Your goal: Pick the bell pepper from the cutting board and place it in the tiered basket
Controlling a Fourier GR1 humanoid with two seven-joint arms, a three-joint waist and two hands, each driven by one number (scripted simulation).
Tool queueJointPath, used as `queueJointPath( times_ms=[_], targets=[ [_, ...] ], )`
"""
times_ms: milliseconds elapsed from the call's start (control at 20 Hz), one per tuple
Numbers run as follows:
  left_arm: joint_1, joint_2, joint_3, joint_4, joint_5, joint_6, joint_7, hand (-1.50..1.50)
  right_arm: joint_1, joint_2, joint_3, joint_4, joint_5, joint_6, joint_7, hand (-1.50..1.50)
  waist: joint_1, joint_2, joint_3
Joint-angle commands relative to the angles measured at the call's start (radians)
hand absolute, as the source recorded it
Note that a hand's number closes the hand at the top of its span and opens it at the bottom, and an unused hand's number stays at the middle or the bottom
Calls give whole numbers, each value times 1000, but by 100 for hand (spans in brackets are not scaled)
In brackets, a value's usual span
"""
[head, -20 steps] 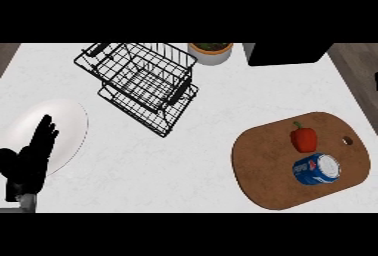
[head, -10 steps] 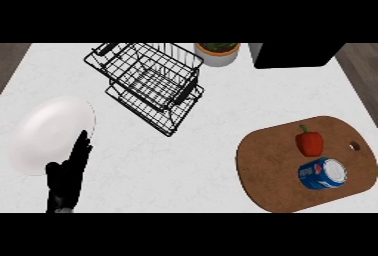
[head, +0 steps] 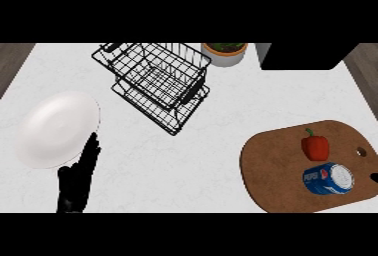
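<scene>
Pickup not begun: pepper (head: 315, 146) on board (head: 277, 165), lower right (beside can (head: 328, 179)). Left hand (head: 77, 181) lower left, fingers straight, empty. Next: reach pepper, then basket (head: 156, 82).

the left hand (head: 77, 177) is cut off at the lower edge of the head view; its wrist and forearm do not show. its fingertips overlap the lower rim of the white plate (head: 55, 129) and hide a small part of it. only the tip of the right hand is in view, at the right edge. a black box (head: 306, 56) at the far side of the bench (head: 221, 130) is cut by the upper edge, so its height cannot be told. the potted plant (head: 225, 51) is cut there too; only the pot and some leaves show. the cutting board (head: 277, 165) runs past the lower and right edges. the lettering on the blue can (head: 328, 179) is too small to read in full.
</scene>
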Motion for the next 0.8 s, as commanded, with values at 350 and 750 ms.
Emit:
queueJointPath(
  times_ms=[350, 750],
  targets=[
    [-18, -56, -51, 29, -50, 16, -4, 0, -142, -222, 229, -203, 390, 115, 759, -150, 41, 6, 4],
    [-64, -80, -40, 52, -67, 29, 33, 0, -352, -65, 396, -14, 590, 243, 863, -150, 32, 6, 6]
  ],
)
